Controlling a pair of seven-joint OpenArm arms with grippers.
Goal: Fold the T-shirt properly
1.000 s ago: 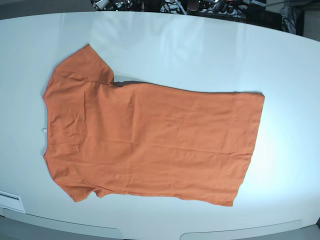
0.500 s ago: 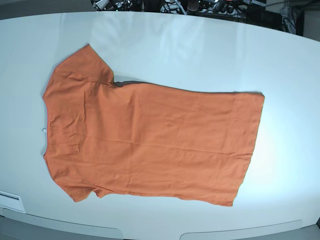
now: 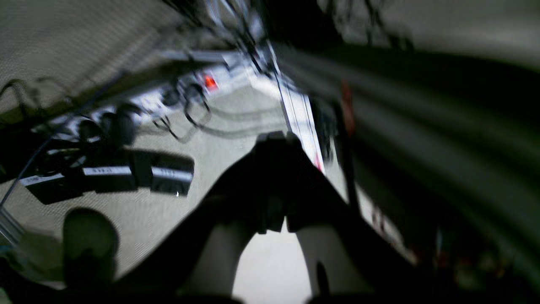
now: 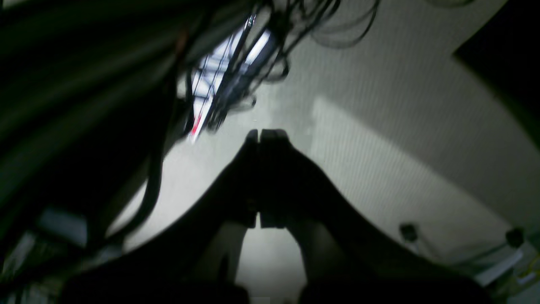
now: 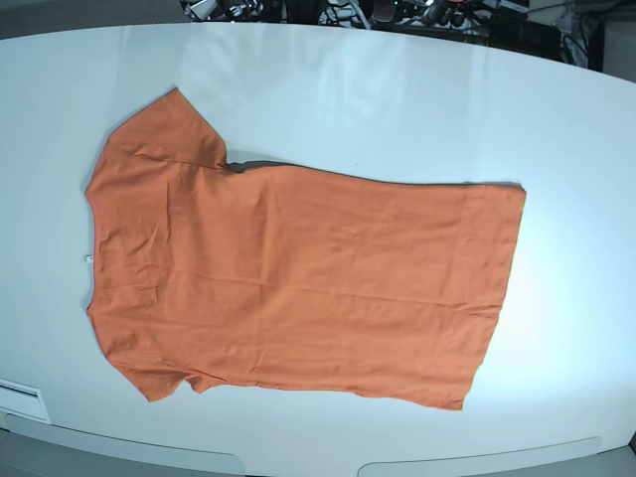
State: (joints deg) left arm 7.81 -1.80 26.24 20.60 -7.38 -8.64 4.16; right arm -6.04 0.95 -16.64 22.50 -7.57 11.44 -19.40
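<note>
The orange T-shirt [image 5: 298, 273] lies spread flat on the white table [image 5: 397, 89], collar with its small white tag [image 5: 86, 258] at the left, hem at the right. Both sleeves stick out at the left end. Neither arm shows in the base view. My left gripper [image 3: 276, 137] is shut, its dark fingers pressed together, pointing at a carpeted floor away from the shirt. My right gripper [image 4: 263, 134] is likewise shut and empty, aimed at floor and cables. The shirt is out of both wrist views.
Cables and gear [image 5: 378, 12] crowd the far edge of the table. Power strips and adapters [image 3: 126, 173] lie on the floor in the left wrist view. A cable bundle [image 4: 253, 63] hangs in the right wrist view.
</note>
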